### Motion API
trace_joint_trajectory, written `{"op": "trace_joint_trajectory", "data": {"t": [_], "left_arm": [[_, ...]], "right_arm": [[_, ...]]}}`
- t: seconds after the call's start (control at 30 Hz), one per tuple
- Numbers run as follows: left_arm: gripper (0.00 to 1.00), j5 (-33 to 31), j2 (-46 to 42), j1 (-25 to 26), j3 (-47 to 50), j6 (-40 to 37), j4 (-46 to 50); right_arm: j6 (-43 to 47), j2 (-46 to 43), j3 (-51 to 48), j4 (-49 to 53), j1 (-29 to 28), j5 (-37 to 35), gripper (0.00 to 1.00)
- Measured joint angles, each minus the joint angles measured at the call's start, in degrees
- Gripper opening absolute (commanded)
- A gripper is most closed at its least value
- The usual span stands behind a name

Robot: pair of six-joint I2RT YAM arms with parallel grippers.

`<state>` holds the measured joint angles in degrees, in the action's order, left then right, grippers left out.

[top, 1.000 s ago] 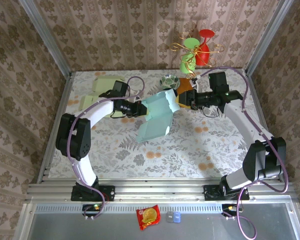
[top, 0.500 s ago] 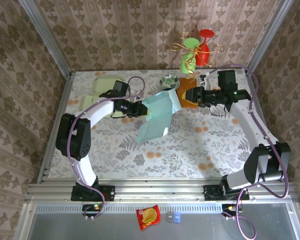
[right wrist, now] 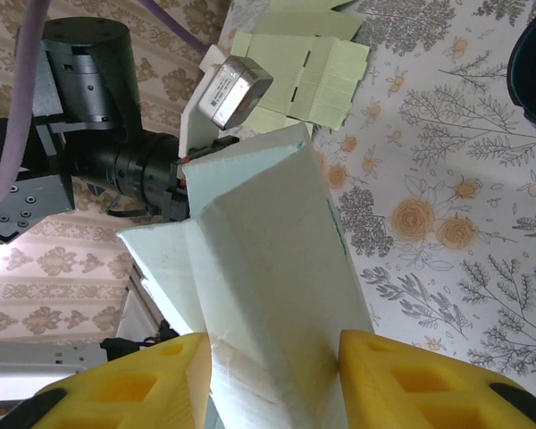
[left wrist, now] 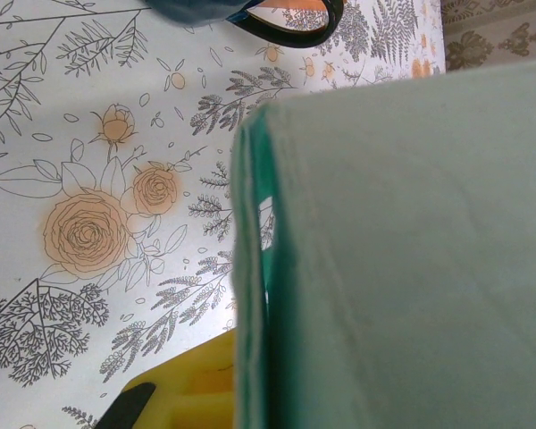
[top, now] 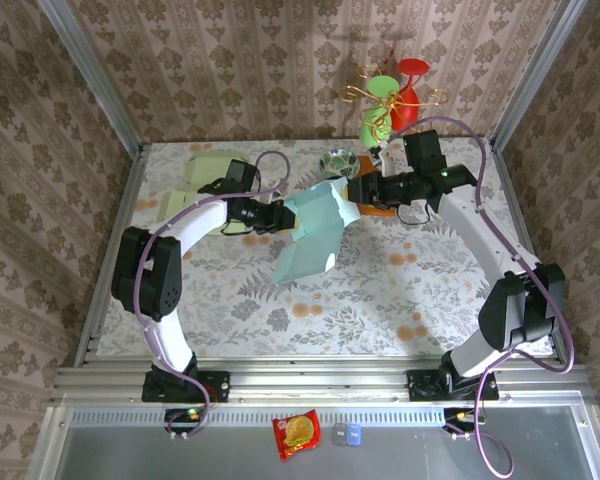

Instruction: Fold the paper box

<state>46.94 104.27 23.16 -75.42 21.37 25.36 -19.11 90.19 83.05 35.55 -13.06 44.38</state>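
As things stand, paper box [top: 315, 235]: teal, half-formed, tilted over the middle of the bench [top: 380, 300], its low end down near the surface (touching or not, I cannot tell).
Left gripper [top: 280, 217]: clenched on the box's left edge; my wrist view shows the panel running close against one yellow finger [left wrist: 183, 393].
Right gripper [top: 358, 190]: at the box's upper right corner, yellow fingers [right wrist: 134, 384] on either side of a folded ridge; squeezing or merely straddling, I cannot tell.
Step, as I judge it: pressing a side panel into shape.
Risk one: closing off the crease would crush the thin card instead of folding it.
Risk two: pushing against my left hold could twist the box out of that grip.
Risk three: the patterned bowl [top: 338, 160] sits close beside my right gripper; a wide swing would knock it.
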Motion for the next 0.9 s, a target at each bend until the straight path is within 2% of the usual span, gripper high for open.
{"op": "trace_joint_trajectory", "data": {"t": [0.2,0.47,0.73,0.9], "left_arm": [[0.00,-0.3,0.0,0.0,0.0,0.0,0.4],[0.00,-2.4,0.0,0.0,-0.1,0.0,2.7],[0.00,-3.8,0.0,0.1,-1.3,0.0,4.1],[0.00,-5.5,0.0,0.5,-2.2,0.7,5.2]], "right_arm": [[2.1,1.3,3.8,4.5,-4.0,-6.6,0.45],[4.3,5.2,10.0,11.4,-11.4,-24.4,0.45],[4.4,8.1,14.4,16.4,-16.3,-40.3,0.40],[3.8,10.6,17.0,18.8,-19.3,-49.8,0.29]]}}
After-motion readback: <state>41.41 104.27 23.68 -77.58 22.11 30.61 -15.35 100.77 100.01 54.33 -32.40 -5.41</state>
